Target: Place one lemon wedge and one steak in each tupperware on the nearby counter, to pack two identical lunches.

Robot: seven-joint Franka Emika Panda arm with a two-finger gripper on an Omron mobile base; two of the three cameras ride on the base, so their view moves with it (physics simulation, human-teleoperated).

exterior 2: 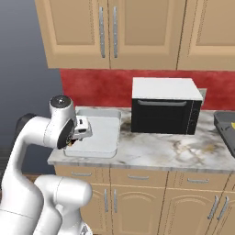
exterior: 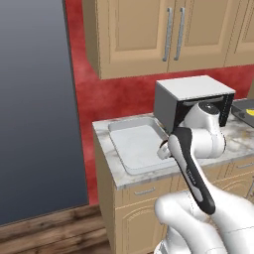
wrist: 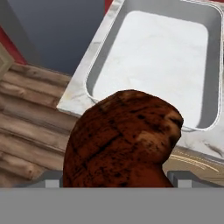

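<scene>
The steak (wrist: 122, 140) sits grasped in our hand (exterior 2: 75, 137), above the bench (exterior 2: 160, 153) edge just near of the sink (exterior 2: 98, 133); up close we see its charred surface, while from the base we see the microwave (exterior 2: 165, 112) further right

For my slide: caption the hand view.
Steak held in the fingers above the counter's edge, beside an empty sink basin.

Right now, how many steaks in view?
1. The steak sits between the gripper fingers in the hand view, held above the counter edge near the empty tray. More may be hidden outside these views.
</scene>
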